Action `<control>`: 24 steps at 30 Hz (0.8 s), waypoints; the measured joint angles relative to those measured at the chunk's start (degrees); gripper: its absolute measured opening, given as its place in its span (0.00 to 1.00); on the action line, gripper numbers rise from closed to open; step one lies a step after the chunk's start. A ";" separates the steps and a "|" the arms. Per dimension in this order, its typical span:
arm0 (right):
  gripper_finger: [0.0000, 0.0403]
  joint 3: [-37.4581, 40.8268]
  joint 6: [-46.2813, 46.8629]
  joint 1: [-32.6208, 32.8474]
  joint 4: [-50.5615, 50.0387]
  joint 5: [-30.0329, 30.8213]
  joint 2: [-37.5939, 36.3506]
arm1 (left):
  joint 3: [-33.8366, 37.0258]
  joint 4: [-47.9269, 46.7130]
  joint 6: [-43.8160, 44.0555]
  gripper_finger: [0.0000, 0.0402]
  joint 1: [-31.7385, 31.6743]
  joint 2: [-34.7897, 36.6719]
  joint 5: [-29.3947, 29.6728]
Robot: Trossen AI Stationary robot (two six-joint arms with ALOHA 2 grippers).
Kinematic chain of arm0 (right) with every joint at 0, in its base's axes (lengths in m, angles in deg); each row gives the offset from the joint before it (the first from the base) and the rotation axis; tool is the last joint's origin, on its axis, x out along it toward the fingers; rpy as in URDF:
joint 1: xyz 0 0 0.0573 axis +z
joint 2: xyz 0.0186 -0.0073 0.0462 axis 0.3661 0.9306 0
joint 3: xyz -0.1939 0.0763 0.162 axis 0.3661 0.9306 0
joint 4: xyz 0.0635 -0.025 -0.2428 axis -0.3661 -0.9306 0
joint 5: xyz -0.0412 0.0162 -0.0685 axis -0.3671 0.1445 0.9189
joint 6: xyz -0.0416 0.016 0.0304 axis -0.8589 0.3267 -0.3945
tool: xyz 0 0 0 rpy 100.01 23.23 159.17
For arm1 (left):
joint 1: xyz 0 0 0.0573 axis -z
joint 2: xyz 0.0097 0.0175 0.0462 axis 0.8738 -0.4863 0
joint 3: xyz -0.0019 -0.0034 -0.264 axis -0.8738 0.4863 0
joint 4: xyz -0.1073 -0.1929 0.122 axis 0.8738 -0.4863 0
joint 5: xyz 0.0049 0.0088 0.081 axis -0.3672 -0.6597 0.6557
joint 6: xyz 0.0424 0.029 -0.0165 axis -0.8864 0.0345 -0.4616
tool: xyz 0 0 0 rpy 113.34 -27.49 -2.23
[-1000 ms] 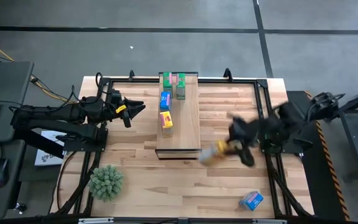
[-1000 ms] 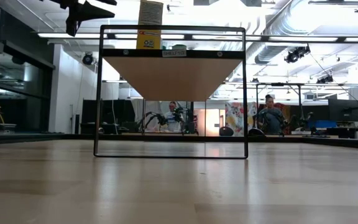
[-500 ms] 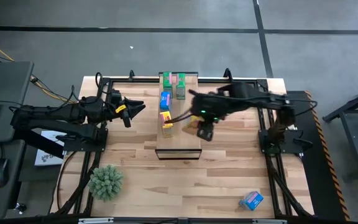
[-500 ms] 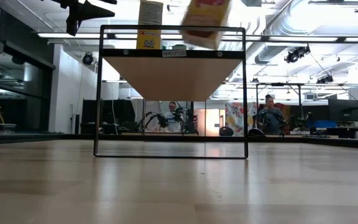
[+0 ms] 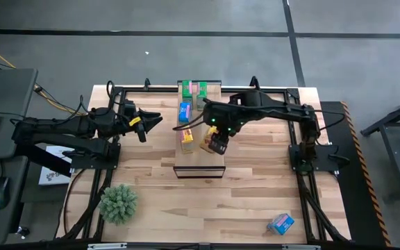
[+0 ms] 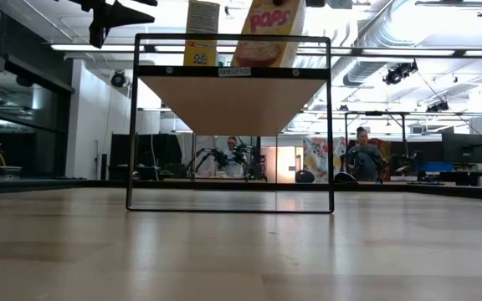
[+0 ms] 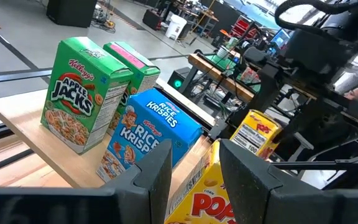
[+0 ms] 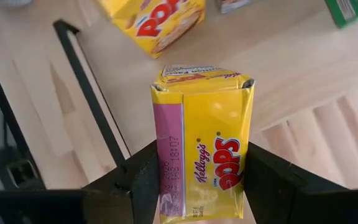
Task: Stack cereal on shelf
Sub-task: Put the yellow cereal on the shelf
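Note:
The shelf (image 5: pixel 210 118) is a pale plank raised on a dark frame (image 6: pixel 233 79). On it stand two green cereal boxes (image 5: pixel 186 88) (image 5: pixel 202 94), a blue one (image 5: pixel 185 111) and a yellow one (image 5: pixel 185 137). My right gripper (image 5: pixel 214 142) is shut on a second yellow box (image 8: pixel 204 155) over the shelf's near part, beside the first yellow box (image 8: pixel 157 18). A second blue box (image 5: pixel 280 223) lies on the table near the front right. My left gripper (image 5: pixel 150 123) is open and empty, left of the shelf. My right gripper pinches the yellow box by two opposite faces (image 8: pixel 244 162) between its two fingers (image 8: pixel 138 183), the top end facing the wrist camera. The fingers slant down from the table's right side. The box stands almost upright (image 6: pixel 266 33). I cannot tell whether its lower end touches the shelf top.
A spiky green plant ball (image 5: pixel 119 203) sits near the table's front left. A dark frame (image 5: pixel 294 125) runs around the work area. People show in the room behind the table (image 6: pixel 362 155).
My right gripper has swung from the table's right near side toward the left and far edge, carrying the yellow box over the shelf. The box was tilted half a second ago. It now stands nearly upright beside the other yellow box.

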 joint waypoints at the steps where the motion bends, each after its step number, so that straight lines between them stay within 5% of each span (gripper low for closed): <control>1: 0.47 0.00 1.76 -0.03 0.00 0.00 0.00 | 0.00 0.00 0.01 0.32 0.00 0.01 0.01; 16: 0.48 0.01 10.66 -0.03 0.38 3.44 -0.02 | 0.00 -0.09 0.01 0.32 0.00 0.00 -0.01; 24: 0.58 0.02 12.29 -0.01 1.77 3.37 -0.09 | 0.00 -0.50 0.01 0.32 0.00 -0.01 -0.52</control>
